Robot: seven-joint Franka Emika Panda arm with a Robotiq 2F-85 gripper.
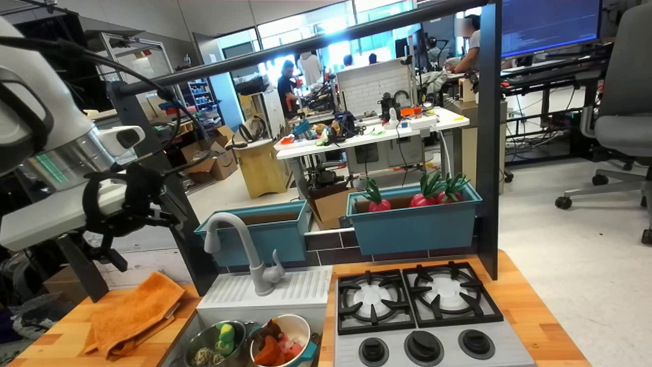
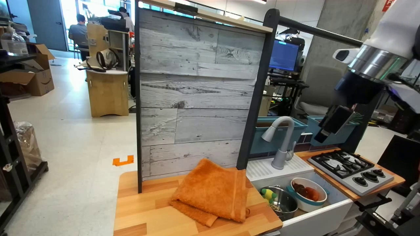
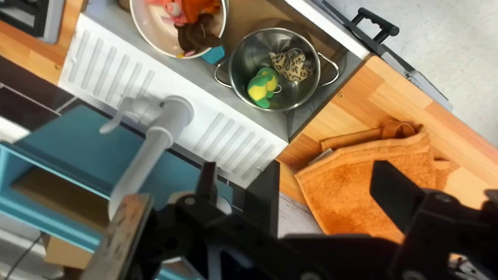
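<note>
Gripper (image 3: 294, 173): jaws spread wide, with a full gap between the tips; raised above the counter (image 3: 389, 87) in both exterior views. Towel (image 3: 342, 186) — orange, loosely folded — lies on the counter beside the upright panel (image 2: 197, 98); in the wrist view it shows partly behind the gripper, the two apart. Adjacent to the towel is the sink (image 2: 321, 216), with the faucet (image 3: 149, 151) standing upright at its rear. Pot (image 3: 249, 50) and bowl (image 3: 151, 35) sit side by side in the sink. Steel pot contents: a green-and-yellow toy (image 3: 261, 87) and a leopard-print piece (image 3: 290, 64). White bowl, with teal handles, contents: brown, orange and pink items (image 3: 198, 37). Beyond the sink is the stove (image 1: 398, 351), fitted with three black knobs (image 1: 424, 348) in a row. Two teal planters (image 1: 417, 232) are set at the back: one behind the faucet, one behind the stove; the latter holds three radishes (image 1: 379, 205).
</note>
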